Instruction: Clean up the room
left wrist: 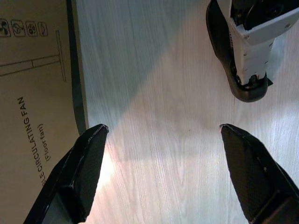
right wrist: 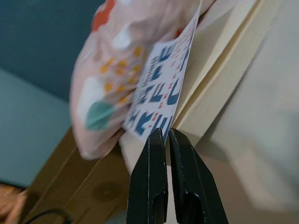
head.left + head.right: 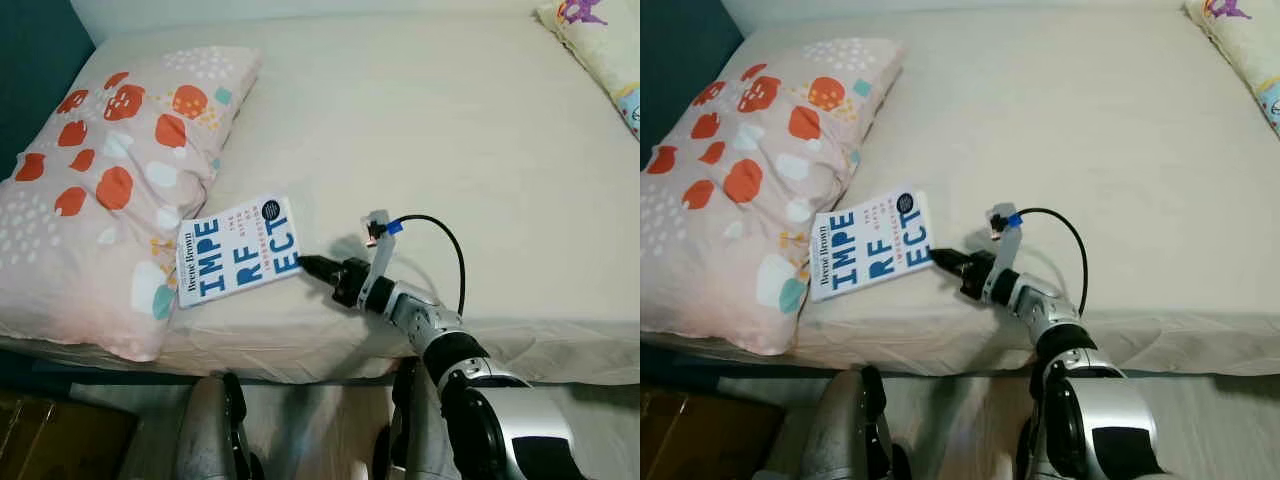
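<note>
- Two grippers are ours to report, and the right gripper is the one we are working with, reaching forward over the near edge of the bed.
- We are holding its two black fingers pressed together, with only a thin slit between them in the right wrist view.
- We are touching, or all but touching, the near right corner of the book with the fingertips; we cannot tell whether any of the cover is caught between them.
- We are seeing the book lying flat on the cream sheet near the bed's front edge, white cover up with big blue letters, its left side tucked against the pillow.
- We are seeing that pillow, pale pink with orange and white blotches, lying along the left side of the bed beside a dark teal wall.
- We are looking at a second pillow with a coloured print at the far right corner of the bed, well apart from the book.
- We are trailing a black cable in a loop above the right wrist.
- We are letting the left gripper hang low over the pale wood floor, its fingers spread wide apart and holding nothing.
- We are seeing a cardboard box printed with fan lettering beside that gripper, and one of our feet on the floor.
</note>
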`<state>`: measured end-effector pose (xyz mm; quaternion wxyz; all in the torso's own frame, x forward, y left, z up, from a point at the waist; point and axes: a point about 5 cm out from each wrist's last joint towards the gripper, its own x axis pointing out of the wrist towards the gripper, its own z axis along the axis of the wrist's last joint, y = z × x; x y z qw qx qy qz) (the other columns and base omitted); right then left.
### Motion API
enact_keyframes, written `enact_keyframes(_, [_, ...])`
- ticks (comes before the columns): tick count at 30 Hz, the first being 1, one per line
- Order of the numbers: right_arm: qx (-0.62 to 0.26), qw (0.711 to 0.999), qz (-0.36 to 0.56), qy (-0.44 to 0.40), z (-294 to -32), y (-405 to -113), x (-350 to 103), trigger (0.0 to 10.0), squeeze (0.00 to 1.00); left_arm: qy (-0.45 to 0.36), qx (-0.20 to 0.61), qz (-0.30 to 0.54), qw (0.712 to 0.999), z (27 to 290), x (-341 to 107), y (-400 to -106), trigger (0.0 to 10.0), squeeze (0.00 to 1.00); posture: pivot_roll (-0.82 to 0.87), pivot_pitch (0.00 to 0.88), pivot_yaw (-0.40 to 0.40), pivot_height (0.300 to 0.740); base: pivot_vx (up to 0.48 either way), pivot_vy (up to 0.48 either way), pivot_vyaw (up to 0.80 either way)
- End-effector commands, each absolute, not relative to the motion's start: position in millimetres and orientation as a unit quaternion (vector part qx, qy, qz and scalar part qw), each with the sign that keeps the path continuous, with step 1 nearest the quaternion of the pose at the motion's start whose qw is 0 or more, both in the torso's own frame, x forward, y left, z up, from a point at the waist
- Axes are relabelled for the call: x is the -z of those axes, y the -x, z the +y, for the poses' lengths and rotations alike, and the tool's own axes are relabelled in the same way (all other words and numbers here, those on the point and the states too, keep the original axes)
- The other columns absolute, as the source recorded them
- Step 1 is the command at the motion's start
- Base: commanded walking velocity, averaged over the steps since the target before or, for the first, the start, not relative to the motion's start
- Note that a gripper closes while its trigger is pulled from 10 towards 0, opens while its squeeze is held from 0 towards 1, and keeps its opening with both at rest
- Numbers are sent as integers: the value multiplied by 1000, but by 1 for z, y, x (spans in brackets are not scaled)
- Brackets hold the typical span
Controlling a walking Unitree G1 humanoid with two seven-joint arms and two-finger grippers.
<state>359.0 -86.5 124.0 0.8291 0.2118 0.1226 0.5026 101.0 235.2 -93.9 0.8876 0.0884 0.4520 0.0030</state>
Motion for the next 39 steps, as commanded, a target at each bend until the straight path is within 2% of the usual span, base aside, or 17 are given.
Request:
enact_keyframes(1, [-525, 797, 198, -223, -75, -339, -93, 10000, 0, -86, -2, 485, 870, 233, 101, -82, 10000, 0, 202, 381, 32, 520, 0, 0, 0])
enact_keyframes(2, [-542, 785, 205, -221, -72, -335, -90, 10000, 0, -86, -2, 487, 869, 232, 101, -81, 10000, 0, 196, 372, 28, 520, 0, 0, 0])
enact_keyframes(5, [-554, 776, 208, -219, -70, -332, -89, 10000, 0, -86, -2, 488, 869, 232, 101, -81, 10000, 0, 196, 372, 28, 520, 0, 0, 0])
enact_keyframes(7, [-586, 750, 222, -208, -60, -324, -84, 10000, 0, -85, -3, 490, 868, 231, 102, -81, 10000, 0, 193, 363, 21, 520, 0, 0, 0])
enact_keyframes(11, [-585, 752, 233, -193, -57, -322, -80, 10000, 0, -83, -4, 491, 867, 228, 103, -82, 10000, 0, 192, 352, 13, 520, 0, 0, 0])
enact_keyframes(15, [-542, 786, 223, -198, -78, -331, -82, 10000, 0, -76, -8, 490, 868, 224, 104, -86, 10000, 0, 189, 336, 1, 520, 0, 0, 0])
enact_keyframes(18, [-484, 828, 193, -207, -107, -342, -90, 10000, 0, -72, -10, 488, 870, 221, 104, -90, 10000, 0, 173, 320, -5, 520, 0, 0, 0])
enact_keyframes(19, [-484, 828, 193, -207, -107, -342, -90, 10000, 0, -72, -10, 488, 870, 221, 104, -90, 10000, 0, 173, 320, -5, 520, 0, 0, 0])
enact_keyframes(21, [-431, 862, 171, -204, -130, -350, -96, 10000, 0, -70, -11, 488, 870, 220, 104, -93, 10000, 0, 160, 311, -6, 520, 0, 0, 0])
enact_keyframes(22, [-431, 862, 171, -204, -130, -350, -96, 10000, 0, -70, -11, 488, 870, 220, 104, -93, 10000, 0, 160, 311, -6, 520, 0, 0, 0])
enact_keyframes(26, [-342, 910, 104, -211, -164, -363, -113, 10000, 0, -68, -9, 489, 870, 217, 104, -99, 10000, 0, 144, 292, -5, 520, 0, 0, 0])
enact_keyframes(31, [-340, 909, 70, -231, -173, -364, -123, 10000, 0, -67, -5, 486, 871, 212, 103, -108, 10000, 0, 135, 264, -8, 520, 0, 0, 0])
enact_keyframes(33, [-380, 888, 43, -254, -167, -362, -130, 10000, 0, -66, -6, 484, 873, 211, 103, -111, 10000, 0, 132, 255, -10, 520, 0, 0, 0])
enact_keyframes(35, [-391, 882, 35, -261, -165, -362, -132, 10000, 0, -66, -6, 484, 873, 211, 102, -112, 10000, 0, 132, 255, -10, 520, 0, 0, 0])
enact_keyframes(37, [-534, 795, -1, -287, -133, -342, -144, 10000, 0, -66, -7, 483, 873, 212, 102, -113, 10000, 0, 129, 249, -11, 520, 0, 0, 0])
enact_keyframes(38, [-534, 795, -1, -287, -133, -342, -144, 10000, 0, -66, -7, 483, 873, 212, 102, -113, 10000, 0, 129, 249, -11, 520, 0, 0, 0])
enact_keyframes(39, [-595, 749, -5, -292, -116, -329, -147, 10000, 0, -66, -8, 484, 873, 212, 102, -113, 10000, 0, 127, 252, -13, 520, 0, 0, 0])
